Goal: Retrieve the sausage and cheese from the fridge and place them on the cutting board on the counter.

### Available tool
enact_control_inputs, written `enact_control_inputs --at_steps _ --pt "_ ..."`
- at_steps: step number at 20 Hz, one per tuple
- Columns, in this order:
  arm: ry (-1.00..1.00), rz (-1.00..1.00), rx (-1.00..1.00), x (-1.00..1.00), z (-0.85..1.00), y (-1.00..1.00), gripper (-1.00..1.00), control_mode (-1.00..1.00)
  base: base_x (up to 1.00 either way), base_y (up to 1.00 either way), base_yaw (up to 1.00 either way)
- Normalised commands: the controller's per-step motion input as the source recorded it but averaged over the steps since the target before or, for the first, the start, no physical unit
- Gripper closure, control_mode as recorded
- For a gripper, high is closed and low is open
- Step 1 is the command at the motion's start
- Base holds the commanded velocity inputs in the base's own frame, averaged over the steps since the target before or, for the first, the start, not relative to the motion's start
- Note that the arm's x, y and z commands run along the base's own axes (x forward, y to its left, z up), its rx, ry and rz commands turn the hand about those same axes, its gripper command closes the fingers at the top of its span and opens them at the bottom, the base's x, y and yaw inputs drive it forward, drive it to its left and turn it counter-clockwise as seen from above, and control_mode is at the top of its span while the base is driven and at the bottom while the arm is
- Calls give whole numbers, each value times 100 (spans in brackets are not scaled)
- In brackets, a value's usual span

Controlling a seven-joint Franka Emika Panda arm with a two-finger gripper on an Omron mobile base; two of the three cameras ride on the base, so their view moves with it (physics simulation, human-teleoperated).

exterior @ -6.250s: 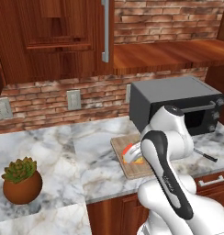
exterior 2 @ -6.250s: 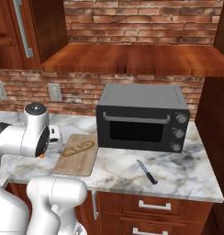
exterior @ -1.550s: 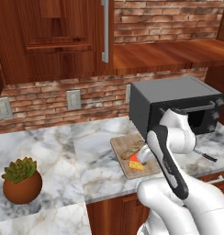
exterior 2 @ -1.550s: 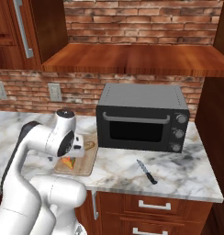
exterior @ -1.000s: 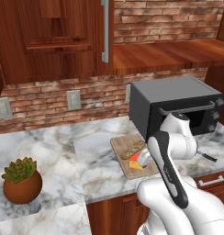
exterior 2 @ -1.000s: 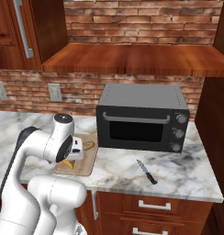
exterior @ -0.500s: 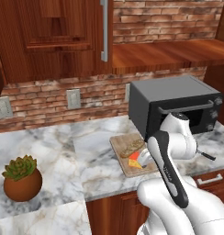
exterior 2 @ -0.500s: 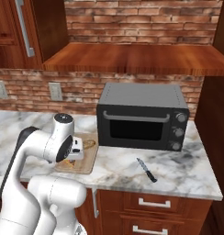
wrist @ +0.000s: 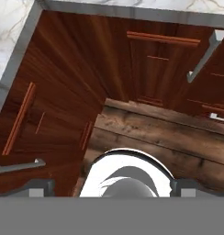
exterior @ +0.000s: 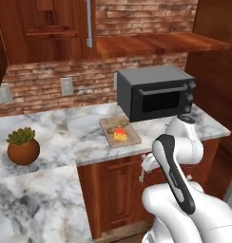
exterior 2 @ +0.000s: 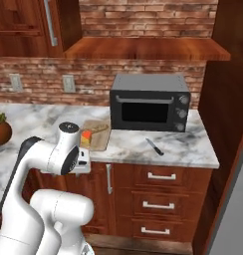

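The cheese (exterior: 120,135) (exterior 2: 85,137), an orange wedge, lies on the light wooden cutting board (exterior: 119,131) (exterior 2: 97,134) on the marble counter (exterior: 84,135) (exterior 2: 128,144). A tan loaf (exterior 2: 98,128) lies at the board's back. The sausage is hidden from me and only the fridge's grey side shows, at the right edge. My gripper (exterior: 147,164) (exterior 2: 82,162) (wrist: 112,187) hangs in front of the counter, above the level of its top, pointing down. It is open, with nothing between its fingertips (wrist: 38,186).
A dark microwave (exterior: 156,92) (exterior 2: 149,102) stands right of the board. A black-handled knife (exterior 2: 154,146) lies in front of it. A potted plant (exterior: 24,147) sits on the left. Drawers with silver handles (exterior 2: 161,176) run under the counter.
The whole scene has shifted and shrunk, so the base has backed away from the counter. My hand has moved back with the base from over the board to in front of the counter. The cheese stays on the board.
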Motion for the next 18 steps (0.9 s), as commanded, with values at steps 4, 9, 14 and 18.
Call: enact_control_inputs --at_steps 4,9,14,18 --pt "0 0 0 0 0 0 -100 100 -92 -27 -9" --pt "0 0 0 0 0 0 -100 100 -88 -30 -11" --pt "0 0 0 0 0 0 -100 100 -80 -38 -12" --pt "0 0 0 0 0 0 -100 100 -13 -67 -2"
